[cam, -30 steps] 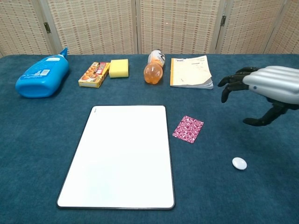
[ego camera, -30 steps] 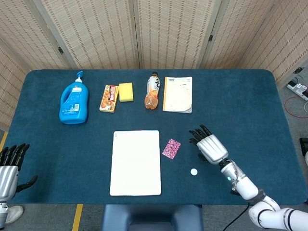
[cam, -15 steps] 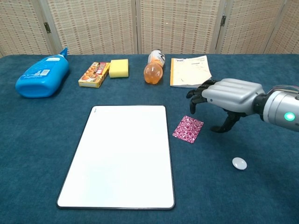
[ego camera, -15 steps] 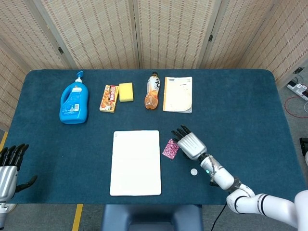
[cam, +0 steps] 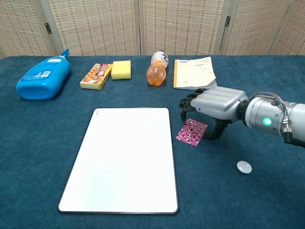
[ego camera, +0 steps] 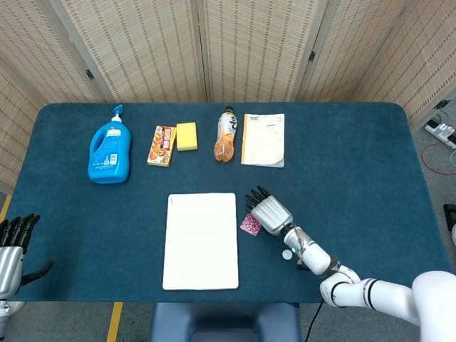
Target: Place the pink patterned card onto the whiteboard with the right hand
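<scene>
The pink patterned card [cam: 191, 132] [ego camera: 249, 225] lies flat on the blue table just right of the whiteboard [cam: 125, 157] [ego camera: 201, 239]. My right hand [cam: 213, 105] [ego camera: 268, 212] hovers palm down over the card's far right side, fingers spread and curved down, holding nothing. In the head view it covers only the card's far right part. My left hand [ego camera: 13, 246] shows at the bottom left edge of the head view, fingers apart and empty.
A small white disc [cam: 244, 166] lies right of the card. Along the back stand a blue detergent bottle [cam: 43, 78], a snack box [cam: 96, 75], a yellow sponge [cam: 121, 69], an orange drink bottle [cam: 157, 68] and a notebook [cam: 194, 73].
My right hand has swept left across the table from the right side and now sits over the card. The card, the whiteboard and the left hand have stayed put.
</scene>
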You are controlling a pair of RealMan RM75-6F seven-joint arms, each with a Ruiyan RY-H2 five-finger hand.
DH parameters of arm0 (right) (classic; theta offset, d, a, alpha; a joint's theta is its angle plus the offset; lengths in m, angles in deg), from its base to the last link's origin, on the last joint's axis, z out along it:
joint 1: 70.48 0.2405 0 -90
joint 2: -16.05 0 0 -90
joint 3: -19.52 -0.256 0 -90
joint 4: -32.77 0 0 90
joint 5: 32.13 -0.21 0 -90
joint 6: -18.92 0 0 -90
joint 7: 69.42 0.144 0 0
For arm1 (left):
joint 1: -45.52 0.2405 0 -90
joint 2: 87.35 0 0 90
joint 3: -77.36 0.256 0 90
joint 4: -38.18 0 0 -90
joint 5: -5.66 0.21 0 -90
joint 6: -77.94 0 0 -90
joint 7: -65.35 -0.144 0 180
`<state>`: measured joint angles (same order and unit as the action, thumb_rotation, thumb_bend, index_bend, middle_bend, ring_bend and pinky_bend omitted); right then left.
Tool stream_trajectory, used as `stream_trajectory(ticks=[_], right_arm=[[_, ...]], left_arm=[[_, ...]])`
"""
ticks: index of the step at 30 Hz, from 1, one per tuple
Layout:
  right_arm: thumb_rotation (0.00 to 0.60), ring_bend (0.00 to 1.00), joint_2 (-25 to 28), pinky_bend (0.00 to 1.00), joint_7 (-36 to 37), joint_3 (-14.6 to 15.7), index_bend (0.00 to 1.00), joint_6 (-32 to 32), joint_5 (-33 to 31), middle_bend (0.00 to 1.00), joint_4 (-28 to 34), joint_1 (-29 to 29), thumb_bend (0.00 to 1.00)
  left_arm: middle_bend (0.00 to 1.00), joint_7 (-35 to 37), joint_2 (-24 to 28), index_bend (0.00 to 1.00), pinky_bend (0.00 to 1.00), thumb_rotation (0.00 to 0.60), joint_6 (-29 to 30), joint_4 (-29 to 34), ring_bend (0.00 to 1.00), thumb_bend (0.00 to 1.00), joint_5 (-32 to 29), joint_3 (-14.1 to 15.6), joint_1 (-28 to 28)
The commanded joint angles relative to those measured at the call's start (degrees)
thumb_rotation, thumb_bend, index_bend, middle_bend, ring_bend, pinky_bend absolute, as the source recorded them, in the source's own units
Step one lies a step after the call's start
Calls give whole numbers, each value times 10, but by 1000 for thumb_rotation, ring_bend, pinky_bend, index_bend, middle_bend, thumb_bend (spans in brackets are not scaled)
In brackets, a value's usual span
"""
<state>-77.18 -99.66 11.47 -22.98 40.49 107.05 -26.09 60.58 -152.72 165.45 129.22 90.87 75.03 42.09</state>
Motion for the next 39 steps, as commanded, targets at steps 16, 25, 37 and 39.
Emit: stream_trajectory(ticks=[16, 25, 37, 39], right_arm=[[600, 55, -15, 0, 4, 13, 255, 3, -22, 119, -28, 24, 344], [600, 56, -16, 0, -7, 20, 255, 12, -46, 119, -31, 35, 343], [600, 70, -12, 0, 6, 26, 374, -4, -48, 136, -33, 36, 344], [600, 70, -9, 0, 11, 26, 378, -7, -46, 137, -33, 35, 343]], left_arm=[[111, 0, 3, 104, 0, 600, 0, 3, 83, 238, -1, -2, 1], [111, -1, 3, 106, 0, 600, -2, 4, 83, 237, -3, -2, 2], [111, -1, 2, 112, 0, 600, -2, 3, 83, 238, -2, -2, 2], [111, -1, 2, 112, 0, 600, -2, 3, 83, 238, -2, -2, 2]])
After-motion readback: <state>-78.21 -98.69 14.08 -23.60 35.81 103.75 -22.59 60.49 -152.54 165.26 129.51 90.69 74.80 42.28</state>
